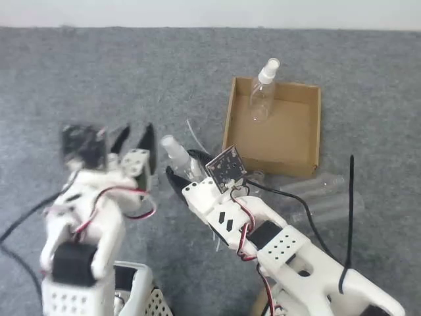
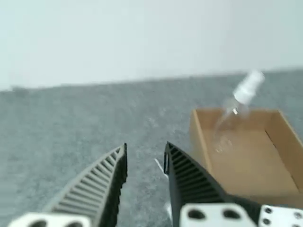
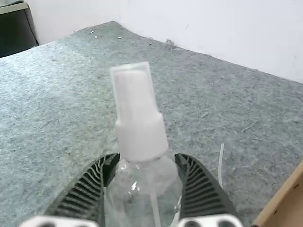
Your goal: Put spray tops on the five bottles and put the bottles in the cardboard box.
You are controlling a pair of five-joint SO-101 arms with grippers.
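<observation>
My right gripper (image 3: 143, 165) is shut on a clear bottle (image 3: 142, 177) with a white spray top (image 3: 136, 113) fitted; in the high view this bottle (image 1: 179, 155) tilts up left of the cardboard box (image 1: 306, 128). Another capped bottle (image 1: 263, 92) stands upright inside the box, also seen as a capped bottle (image 2: 234, 111) in the box (image 2: 246, 156). My left gripper (image 1: 133, 140) hangs open to the left of the held bottle, nothing between its fingers (image 2: 106, 182). Clear uncapped bottles (image 1: 322, 187) lie on the carpet in front of the box.
A loose thin dip tube (image 1: 194, 137) lies on the grey carpet between the grippers and the box. A black cable (image 1: 348, 210) runs across the lying bottles at the right. A white perforated base (image 1: 141, 293) sits at the near edge.
</observation>
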